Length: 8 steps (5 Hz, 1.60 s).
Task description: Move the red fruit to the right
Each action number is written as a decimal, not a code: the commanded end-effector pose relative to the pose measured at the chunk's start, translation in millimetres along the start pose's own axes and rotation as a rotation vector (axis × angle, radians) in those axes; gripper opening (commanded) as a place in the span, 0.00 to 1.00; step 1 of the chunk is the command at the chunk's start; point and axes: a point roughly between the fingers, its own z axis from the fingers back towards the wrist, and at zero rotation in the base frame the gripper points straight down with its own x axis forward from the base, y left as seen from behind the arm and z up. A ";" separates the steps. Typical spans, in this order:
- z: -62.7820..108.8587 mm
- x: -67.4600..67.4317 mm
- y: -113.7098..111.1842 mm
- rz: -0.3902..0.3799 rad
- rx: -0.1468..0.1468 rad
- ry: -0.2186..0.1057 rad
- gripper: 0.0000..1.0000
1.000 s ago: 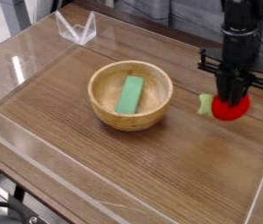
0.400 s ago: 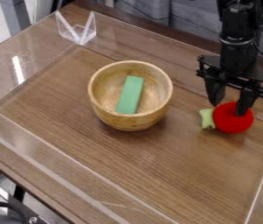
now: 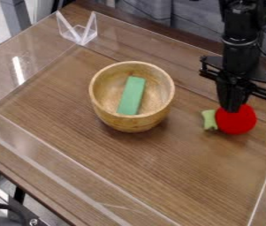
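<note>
The robot arm (image 3: 244, 11) is cut off by the top edge. The pincer's (image 3: 238, 84) tips are too blurred to tell whether they touch the red fruit (image 3: 235, 118). The table's (image 3: 111, 168) near side runs out of view.

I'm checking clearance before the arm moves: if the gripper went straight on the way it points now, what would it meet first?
Most likely the red fruit, just below the gripper's tips, though this single view leaves the depth gap unclear.
</note>
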 end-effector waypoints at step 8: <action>90.0 -20.7 28.4 0.088 0.024 -0.165 1.00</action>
